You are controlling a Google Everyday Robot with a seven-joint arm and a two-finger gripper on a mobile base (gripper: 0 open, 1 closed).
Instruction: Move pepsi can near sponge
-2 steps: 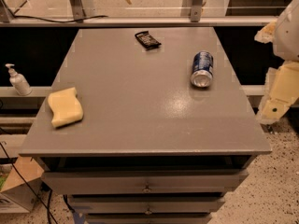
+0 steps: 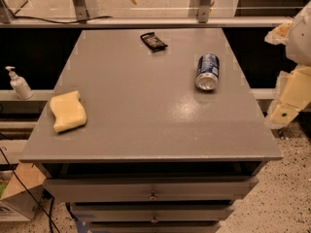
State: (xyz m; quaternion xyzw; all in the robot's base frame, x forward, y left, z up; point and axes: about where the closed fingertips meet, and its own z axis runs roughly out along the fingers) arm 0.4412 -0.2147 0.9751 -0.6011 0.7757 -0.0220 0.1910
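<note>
Your gripper (image 2: 291, 98) sits off the table's (image 2: 146, 115) right side, sliced by the right edge. Lettering on the pepsi can (image 2: 207, 71) and the far wrapper (image 2: 153, 41) is too small to read.

The pepsi can (image 2: 207, 71) lies on its side on the right half of the grey counter (image 2: 146, 130); it is dark blue with white lettering, one silver end turned toward the front edge; the sponge (image 2: 67, 111), a pale yellow, thick block with wavy sides, lies flat by the counter's left edge; the two lie well apart; the gripper (image 2: 286, 106) hangs off the counter's right side, clear of the can.
</note>
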